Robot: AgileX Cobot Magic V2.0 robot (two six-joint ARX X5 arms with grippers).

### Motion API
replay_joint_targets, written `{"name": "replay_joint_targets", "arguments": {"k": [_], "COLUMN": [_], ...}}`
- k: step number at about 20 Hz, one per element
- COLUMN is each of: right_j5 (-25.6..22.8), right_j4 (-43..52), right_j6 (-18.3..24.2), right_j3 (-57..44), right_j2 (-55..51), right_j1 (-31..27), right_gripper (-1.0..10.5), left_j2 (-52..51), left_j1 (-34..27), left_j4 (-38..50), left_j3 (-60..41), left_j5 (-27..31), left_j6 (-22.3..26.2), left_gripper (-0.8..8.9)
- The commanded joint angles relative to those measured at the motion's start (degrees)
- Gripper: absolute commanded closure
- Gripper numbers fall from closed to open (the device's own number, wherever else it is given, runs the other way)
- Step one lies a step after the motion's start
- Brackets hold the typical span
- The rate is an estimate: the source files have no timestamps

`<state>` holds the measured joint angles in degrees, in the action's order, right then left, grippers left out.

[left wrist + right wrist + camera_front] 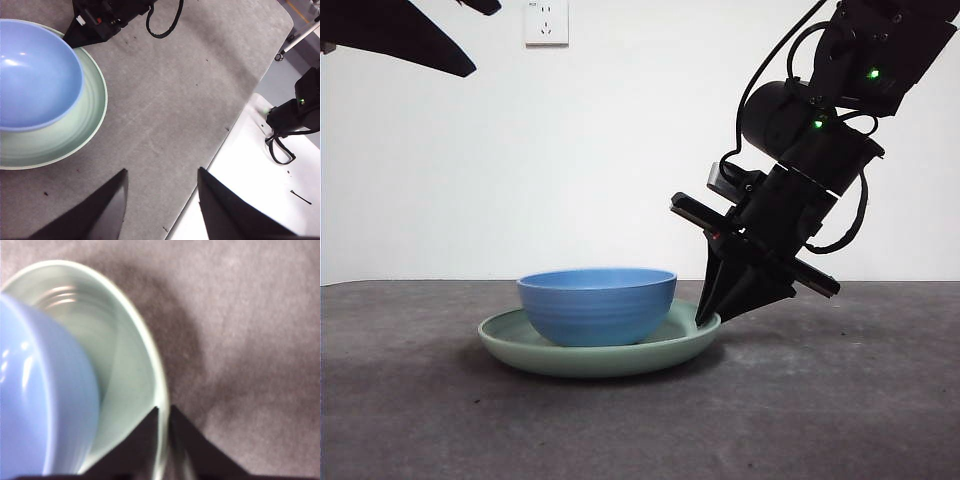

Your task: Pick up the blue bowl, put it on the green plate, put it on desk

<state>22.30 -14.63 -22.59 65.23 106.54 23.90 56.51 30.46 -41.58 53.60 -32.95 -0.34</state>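
Observation:
The blue bowl [597, 305] [35, 75] [40, 400] sits upright inside the green plate [600, 362] [92, 115] [127, 365], which rests on the desk [820, 400]. My right gripper [708, 318] [163, 437] reaches down at a slant to the plate's right rim. Its jaws stand on either side of the thin rim and are shut on it. The left wrist view also shows this gripper [75, 39] at the plate's edge. My left gripper [160, 200] hangs open high above the desk, away from the plate, holding nothing.
A white wall with a socket [546, 21] stands behind the desk. The left arm shows as a black tip [410, 45] at the top left. In the left wrist view, the desk's edge meets a white surface [260, 165] with cables.

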Motion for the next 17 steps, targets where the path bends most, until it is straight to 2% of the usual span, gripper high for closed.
{"name": "replay_joint_targets", "arguments": {"k": [1,5,7,11,17], "right_j5": [0.11,-0.17,-1.55,-5.07,-5.18], "right_j4": [-0.44,-1.77,-4.24,-11.85,-21.11], "right_j6": [-0.52,-0.20,1.27,7.17,14.45], "right_j3": [1.38,1.38,1.38,1.38,1.38], "right_j2": [0.59,-0.44,-2.78,-11.15,-28.98], "right_j1": [0.33,0.24,-0.22,-0.90,0.52], "right_gripper": [7.7,7.7,7.6,7.4,7.4], "left_j2": [0.35,0.35,0.35,0.35,0.35], "left_j1": [0.35,0.35,0.35,0.35,0.35], "left_j4": [0.37,0.33,0.31,0.37,0.44], "left_j3": [0.52,0.52,0.52,0.52,0.52], "left_j5": [-0.17,-0.17,-0.17,-0.09,0.00], "left_j6": [0.22,0.02,-0.13,-0.13,-0.11], "left_gripper": [5.91,5.91,5.91,5.91,5.91]}}
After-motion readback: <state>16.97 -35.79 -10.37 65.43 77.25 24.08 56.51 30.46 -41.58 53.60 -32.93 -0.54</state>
